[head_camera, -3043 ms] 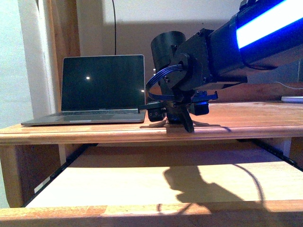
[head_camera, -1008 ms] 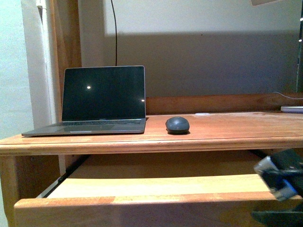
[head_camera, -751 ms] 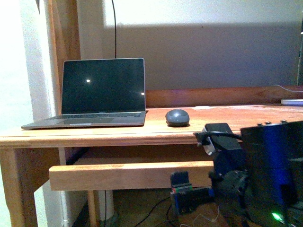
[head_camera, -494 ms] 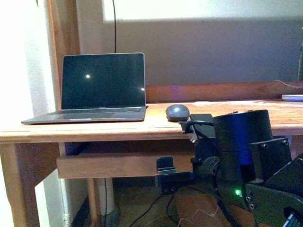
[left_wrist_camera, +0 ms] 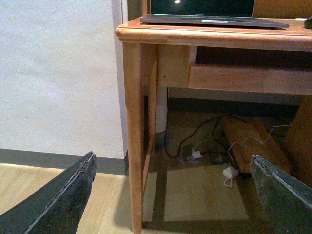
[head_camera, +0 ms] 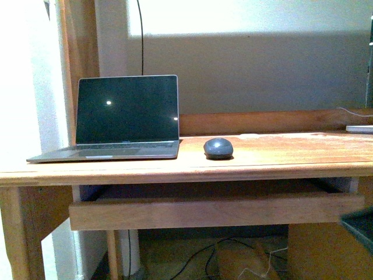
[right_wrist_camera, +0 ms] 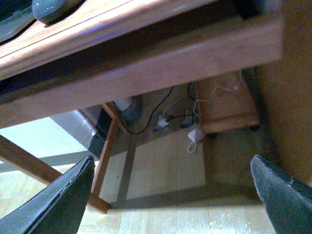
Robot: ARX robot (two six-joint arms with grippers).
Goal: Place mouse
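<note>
Small dark grey domed plastic mouse (head_camera: 218, 148): resting freely on wooden bench (head_camera: 280, 160) beside open grey laptop (head_camera: 119, 125), ready for use; both grippers' jaws spread, empty.

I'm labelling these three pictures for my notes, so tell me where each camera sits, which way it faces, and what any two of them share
Front view: on the robot's body, facing the desk level on; laptop with the mouse to its right; only a dark bit of the robot at the lower right edge.
Left wrist view: low, facing the desk's leg and the cables beneath; open left gripper frames it.
Right wrist view: under the desk's edge, looking up; open right gripper frames it.
Shared: all three show the mouse, cut off at the edge in both wrist views.
</note>
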